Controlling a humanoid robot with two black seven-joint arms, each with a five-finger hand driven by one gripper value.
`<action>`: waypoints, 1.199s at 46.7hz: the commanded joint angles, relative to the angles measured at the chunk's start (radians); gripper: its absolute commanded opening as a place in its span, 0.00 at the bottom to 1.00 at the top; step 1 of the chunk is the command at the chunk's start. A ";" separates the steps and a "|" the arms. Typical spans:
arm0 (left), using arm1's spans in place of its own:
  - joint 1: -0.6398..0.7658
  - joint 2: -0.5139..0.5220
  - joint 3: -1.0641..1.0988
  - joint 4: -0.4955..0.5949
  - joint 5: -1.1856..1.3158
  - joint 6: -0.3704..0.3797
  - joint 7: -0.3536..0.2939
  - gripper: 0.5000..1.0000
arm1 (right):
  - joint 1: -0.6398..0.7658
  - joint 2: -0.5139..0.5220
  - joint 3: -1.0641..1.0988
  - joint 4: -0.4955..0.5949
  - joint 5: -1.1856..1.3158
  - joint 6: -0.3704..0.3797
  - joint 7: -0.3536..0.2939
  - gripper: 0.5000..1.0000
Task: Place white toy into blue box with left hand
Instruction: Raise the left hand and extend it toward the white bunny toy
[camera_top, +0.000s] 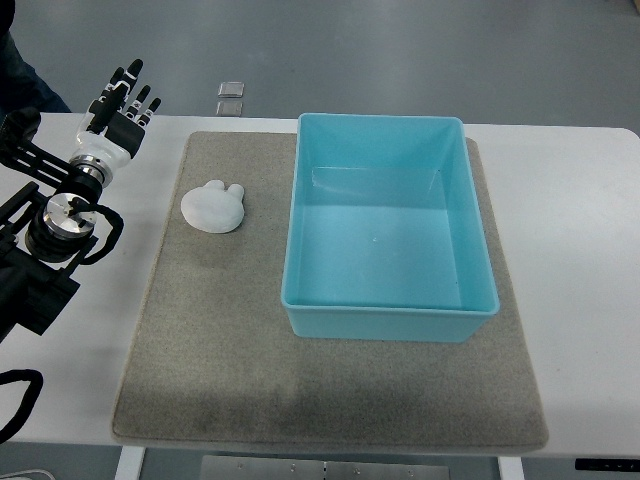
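A white toy (214, 206), rounded with two small ears, lies on the grey mat (230, 350) to the left of the blue box (385, 311). The box is light blue, rectangular and has nothing in it. My left hand (122, 103) is at the table's far left corner, up and left of the toy and well apart from it. Its fingers are spread and hold nothing. The left arm runs down the picture's left edge. The right arm does not show.
The mat covers most of the white table (580, 220). Two small square metal plates (230, 97) lie on the floor beyond the table's far edge. A dark sleeve or garment shows at the top left corner.
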 joint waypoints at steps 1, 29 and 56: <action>-0.002 0.014 0.000 -0.002 0.001 -0.009 0.000 0.99 | 0.000 0.000 0.000 0.000 0.000 0.000 0.000 0.87; -0.046 0.102 0.181 -0.012 0.001 -0.017 -0.012 0.99 | 0.000 0.000 0.000 0.000 0.000 0.000 0.000 0.87; -0.103 0.278 0.480 -0.132 0.001 -0.040 -0.015 0.98 | 0.000 0.000 0.000 0.000 0.000 0.000 0.000 0.87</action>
